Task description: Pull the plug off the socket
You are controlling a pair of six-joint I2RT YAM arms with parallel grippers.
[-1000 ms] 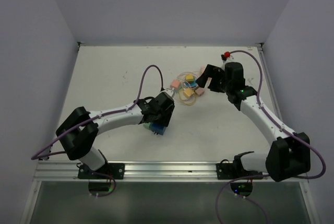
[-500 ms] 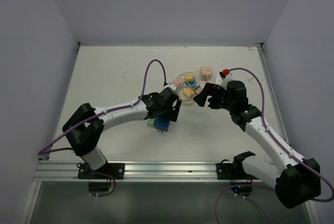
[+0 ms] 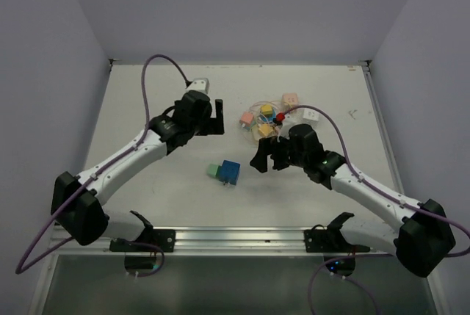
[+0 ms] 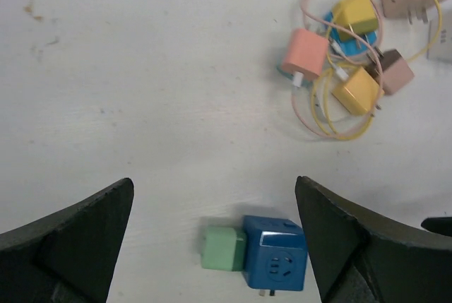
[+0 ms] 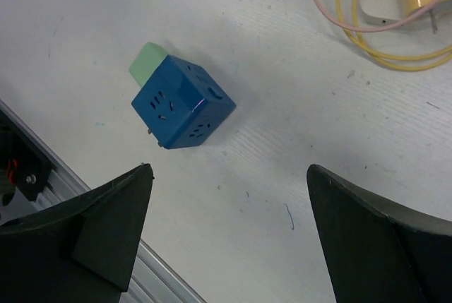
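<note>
A blue socket cube (image 3: 231,172) lies on the white table with a green plug (image 3: 214,172) stuck in its left side. Both show in the left wrist view, the cube (image 4: 275,252) and the plug (image 4: 223,248), and in the right wrist view, the cube (image 5: 183,105) and the plug (image 5: 147,61). My left gripper (image 3: 219,117) is open and empty, raised above the table behind and left of the cube; its jaws (image 4: 214,190) stand wide apart. My right gripper (image 3: 266,162) is open and empty, just right of the cube and apart from it (image 5: 229,170).
A pile of small chargers with pink and yellow cables (image 3: 263,119) lies behind the cube, seen also in the left wrist view (image 4: 346,56). A pink block (image 3: 290,99) and a white adapter (image 3: 310,114) lie beyond it. The metal rail (image 3: 235,238) runs along the near edge.
My left gripper has left the cube and swung up and back to the left. My right gripper has come from the charger pile down to the cube's right side. The cube lies free.
</note>
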